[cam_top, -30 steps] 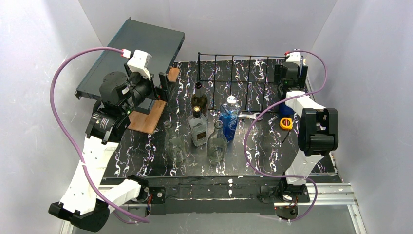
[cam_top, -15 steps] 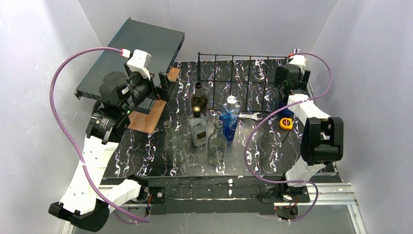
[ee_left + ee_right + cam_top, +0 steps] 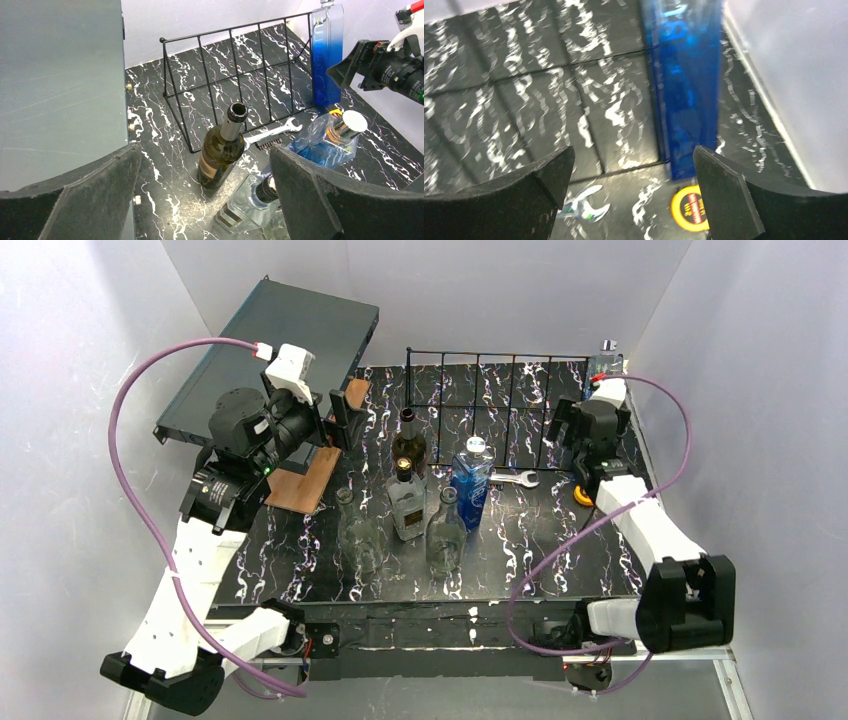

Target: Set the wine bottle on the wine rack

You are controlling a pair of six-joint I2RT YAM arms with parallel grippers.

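The wine rack [image 3: 490, 400], a low black wire frame, stands at the back of the table and also shows in the left wrist view [image 3: 235, 75]. A tall blue bottle [image 3: 327, 50] rests at the rack's right end, close ahead in the right wrist view [image 3: 684, 85]. The dark green wine bottle [image 3: 408, 445] stands upright in front of the rack, open-necked [image 3: 222, 150]. My left gripper [image 3: 338, 420] is open and empty, left of it, with the bottle between its fingers' line of sight [image 3: 204, 155]. My right gripper [image 3: 568, 445] is open and empty, just in front of the rack's right end [image 3: 631, 160].
A clear square bottle [image 3: 407, 502], a blue flask [image 3: 470, 485] and two clear bottles [image 3: 446, 530] [image 3: 357, 530] cluster near the wine bottle. A wrench [image 3: 515, 478] and a yellow tape measure [image 3: 583, 492] lie by the rack. A wooden board [image 3: 305, 480] and a grey box [image 3: 270, 350] are at the left.
My right gripper has drawn back from the rack's far right corner toward the front and left, open, and its elbow has swung down to the right. The left arm has barely moved.
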